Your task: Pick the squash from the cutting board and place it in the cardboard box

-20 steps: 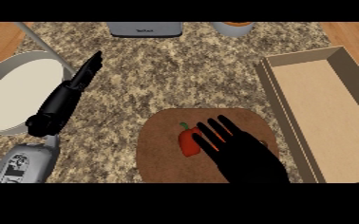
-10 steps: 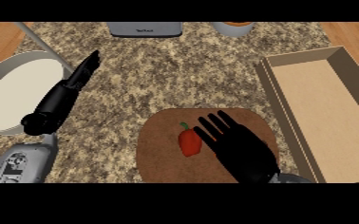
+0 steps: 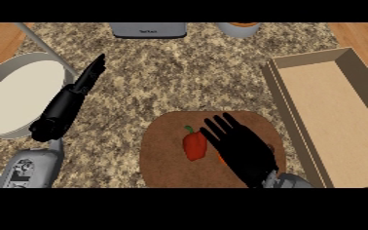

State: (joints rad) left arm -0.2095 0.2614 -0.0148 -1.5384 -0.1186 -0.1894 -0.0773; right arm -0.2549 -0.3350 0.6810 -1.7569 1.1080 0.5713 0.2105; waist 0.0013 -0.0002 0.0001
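head view shows me the right hand (image 3: pixel 241 148) with fingers spread straight over the cutting board (image 3: pixel 165 158), the red squash (image 3: pixel 194 145) lying just left of them.

Red squash (image 3: pixel 194 145) — upright on cutting board (image 3: pixel 169 168).

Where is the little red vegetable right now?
In the head view, the red vegetable with a green stem lies on the round brown cutting board, low and centre, just left of the robot's open black right hand.
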